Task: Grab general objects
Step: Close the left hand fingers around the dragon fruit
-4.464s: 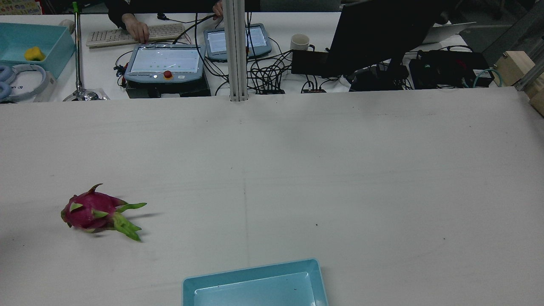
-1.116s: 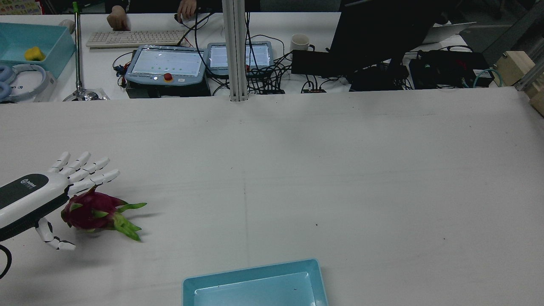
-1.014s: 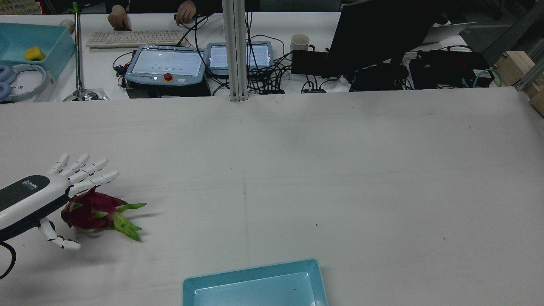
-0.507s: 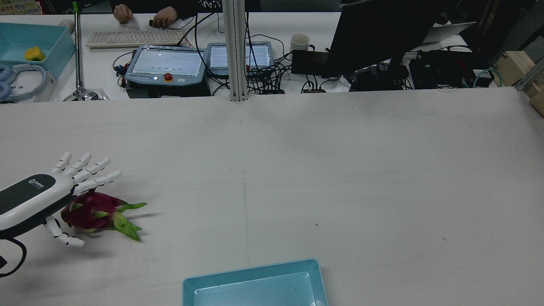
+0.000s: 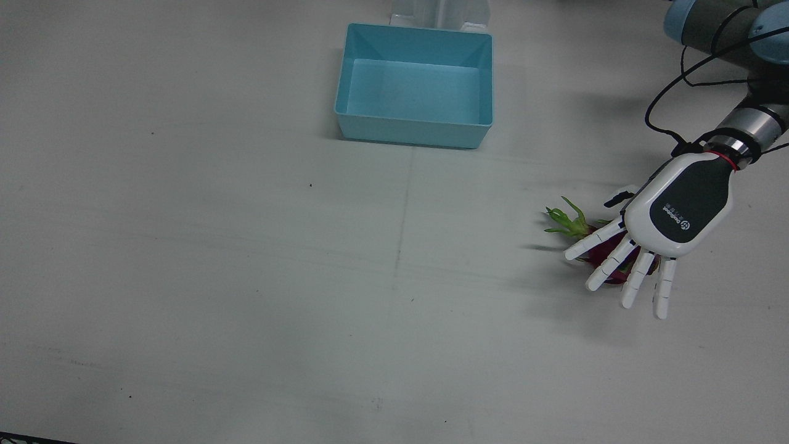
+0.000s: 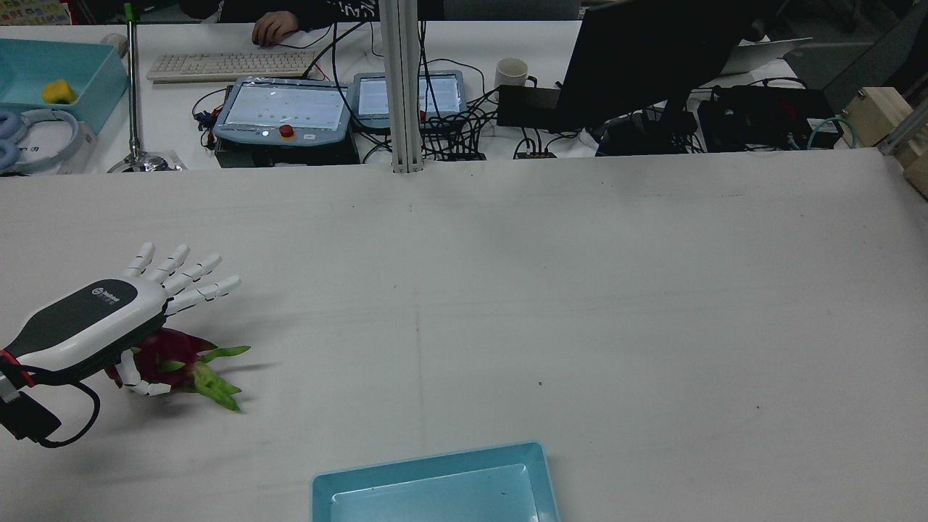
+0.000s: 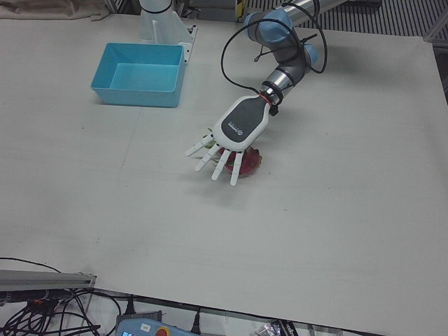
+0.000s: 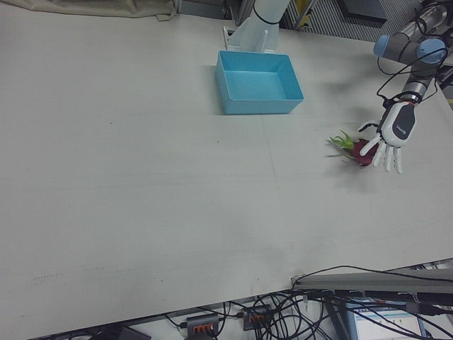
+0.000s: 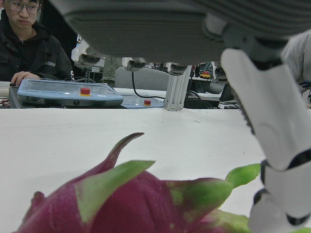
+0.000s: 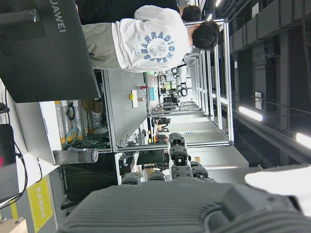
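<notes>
A magenta dragon fruit point(image 6: 174, 357) with green leaf tips lies on the white table, on the robot's left side. My left hand point(image 6: 94, 326) hovers palm-down just above it, open, fingers spread and stretched past the fruit, thumb curled by its near side. From the front the left hand point(image 5: 669, 222) covers most of the dragon fruit point(image 5: 572, 224); only leaf tips and a magenta strip show. The left hand view has the dragon fruit point(image 9: 126, 204) close under the palm. Only the right hand view shows my right hand point(image 10: 194, 204), away from the table, open and holding nothing.
A light-blue bin point(image 5: 413, 134) stands at the robot's side of the table, midway between the arms, also in the rear view point(image 6: 428, 464). Beyond the far edge are a post point(image 6: 401, 87), teach pendants point(image 6: 283, 109), a keyboard, a monitor and a person's hand.
The left hand came in from the left and over the last second moved forward over the dragon fruit, now covering its back half. The fruit has not moved.
</notes>
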You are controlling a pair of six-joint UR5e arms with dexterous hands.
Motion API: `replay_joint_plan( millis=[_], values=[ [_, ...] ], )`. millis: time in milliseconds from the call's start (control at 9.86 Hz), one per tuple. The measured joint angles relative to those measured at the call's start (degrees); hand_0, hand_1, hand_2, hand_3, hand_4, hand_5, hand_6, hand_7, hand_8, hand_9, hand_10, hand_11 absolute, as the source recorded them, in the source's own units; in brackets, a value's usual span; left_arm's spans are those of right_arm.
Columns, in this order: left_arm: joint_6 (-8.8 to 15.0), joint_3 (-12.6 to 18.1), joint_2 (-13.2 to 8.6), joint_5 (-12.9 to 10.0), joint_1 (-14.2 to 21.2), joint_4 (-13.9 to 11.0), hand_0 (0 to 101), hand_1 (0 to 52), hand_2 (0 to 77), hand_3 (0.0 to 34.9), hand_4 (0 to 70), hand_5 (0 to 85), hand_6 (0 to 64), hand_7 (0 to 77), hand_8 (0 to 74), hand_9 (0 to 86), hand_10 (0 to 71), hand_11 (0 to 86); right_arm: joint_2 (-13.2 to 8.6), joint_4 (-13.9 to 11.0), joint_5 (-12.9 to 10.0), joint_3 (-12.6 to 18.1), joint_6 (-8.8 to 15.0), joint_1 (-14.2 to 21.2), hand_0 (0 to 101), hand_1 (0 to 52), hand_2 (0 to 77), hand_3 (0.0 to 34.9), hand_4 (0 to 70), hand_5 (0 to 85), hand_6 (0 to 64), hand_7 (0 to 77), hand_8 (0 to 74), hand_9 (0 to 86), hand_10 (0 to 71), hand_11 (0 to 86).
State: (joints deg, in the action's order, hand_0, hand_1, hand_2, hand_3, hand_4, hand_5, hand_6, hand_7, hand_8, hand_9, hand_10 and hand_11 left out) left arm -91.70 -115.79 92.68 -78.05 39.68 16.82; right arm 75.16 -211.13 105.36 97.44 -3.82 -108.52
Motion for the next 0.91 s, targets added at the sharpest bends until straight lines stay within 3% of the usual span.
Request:
replay_joint_plan(
  millis=[304, 913],
  values=[
    [-2.4, 1.6, 1.9, 0.3, -1.4, 1.1, 73, 0.0, 32.7, 29.8, 0.0, 2.2, 0.5, 3.8, 1.1, 1.1, 1.1, 1.1, 0.0, 0.0, 0.0, 0.0, 0.0, 0.0, 0, 5.4, 1.6, 0.0, 0.0, 0.5, 0.0, 0.0, 0.0, 1.1, 0.0, 0.5],
    [-5.5, 3.6, 2.1, 0.8, -1.8, 1.8, 74, 0.0, 36.0, 30.6, 0.0, 2.2, 0.5, 3.8, 1.1, 1.1, 1.1, 1.1, 0.0, 0.0, 0.0, 0.0, 0.0, 0.0, 0, 5.4, 1.6, 0.0, 0.0, 1.1, 0.0, 0.0, 0.0, 1.1, 0.0, 0.5]
  ],
)
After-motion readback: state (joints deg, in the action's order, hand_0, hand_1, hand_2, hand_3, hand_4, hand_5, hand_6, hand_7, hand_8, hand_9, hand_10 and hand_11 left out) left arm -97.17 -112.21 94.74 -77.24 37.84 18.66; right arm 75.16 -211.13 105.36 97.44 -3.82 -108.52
